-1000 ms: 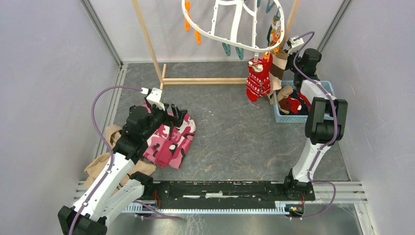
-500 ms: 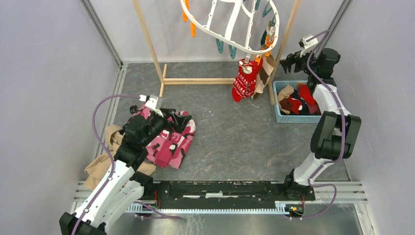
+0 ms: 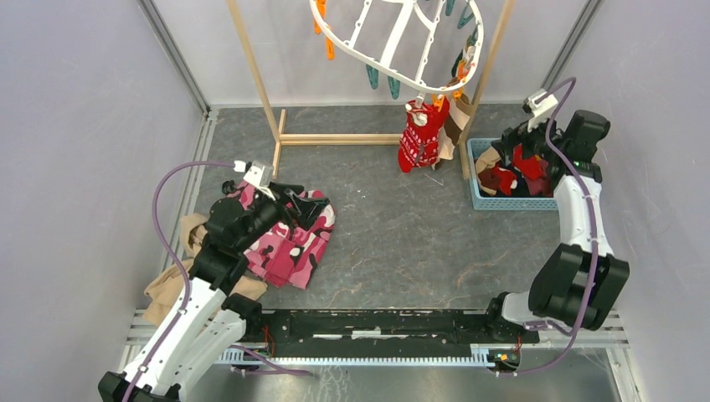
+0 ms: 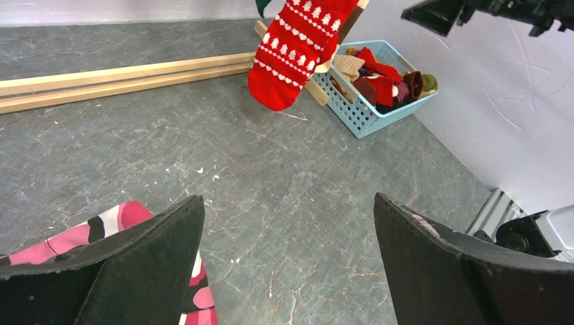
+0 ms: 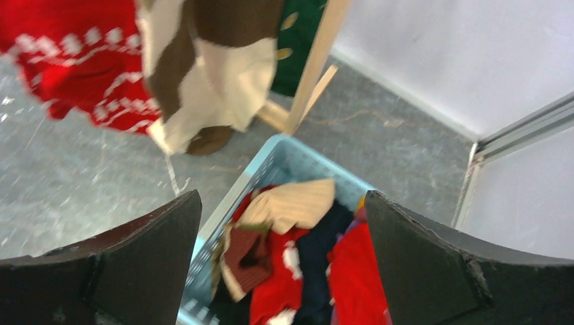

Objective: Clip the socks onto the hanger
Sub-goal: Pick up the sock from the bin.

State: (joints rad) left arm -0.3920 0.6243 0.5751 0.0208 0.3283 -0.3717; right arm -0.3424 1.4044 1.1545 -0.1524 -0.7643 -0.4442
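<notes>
Pale walls close in a grey marbled bench (image 3: 393,251), and I take the blue basket (image 3: 502,203) at its right side as my mark for everything else.

My right tool (image 5: 283,196) hangs over the far end of that basket. Its two fingers are spread wide with nothing between them. Through the gap I look down on one corner of the basket and on the loose socks (image 5: 298,271) heaped inside it: red, navy, maroon and a cream one on top.

The hanger (image 3: 356,57) is up in the air, beyond the basket and to its left. It is a tilted white oval ring with crossbars, and orange and teal clips dangle from it. From the rim nearest the basket hangs a red patterned sock (image 3: 421,138). A tan-and-brown striped sock (image 3: 455,126) hangs just beside it on the basket side. A dark green sock (image 5: 291,47) shows behind the striped one, next to a post of the wooden rack (image 3: 352,139). That post comes down at the basket's far left corner.

My left tool (image 4: 288,203) is well away from the basket, across the bench to its left. It too is opened wide and has hold of nothing. It sits over the basket-side edge of the pink camouflage cloth (image 3: 289,243). A tan cloth (image 3: 172,280) lies farther still from the basket, past the pink one.
</notes>
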